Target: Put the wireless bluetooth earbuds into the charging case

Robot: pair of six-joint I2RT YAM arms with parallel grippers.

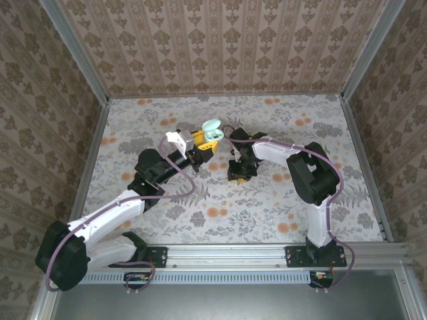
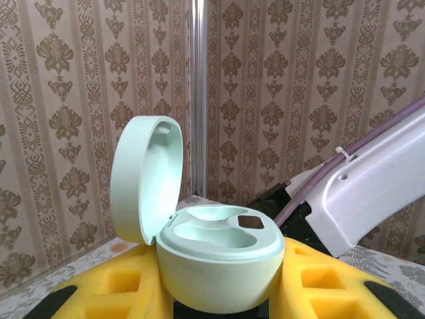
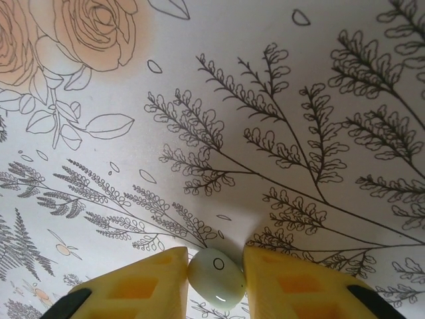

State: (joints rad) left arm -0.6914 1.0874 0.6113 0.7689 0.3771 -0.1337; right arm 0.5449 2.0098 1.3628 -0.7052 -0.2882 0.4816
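The charging case (image 2: 219,266) is pale mint green, and its lid (image 2: 143,179) stands open to the left. Both earbud wells inside look empty. My left gripper (image 2: 222,296) is shut on the case body, a yellow finger (image 2: 113,292) on each side. In the top view the case (image 1: 212,130) is held above the table at centre back, with the left gripper (image 1: 200,143) under it. My right gripper (image 1: 240,170) points down at the cloth just right of it. It is part open around one mint earbud (image 3: 216,276) between its yellow fingers (image 3: 143,286), close over the cloth.
A floral tablecloth (image 1: 220,207) covers the table, and patterned walls (image 1: 220,40) close it in on three sides. The right arm's white link (image 2: 372,193) and its purple cable pass close behind the held case.
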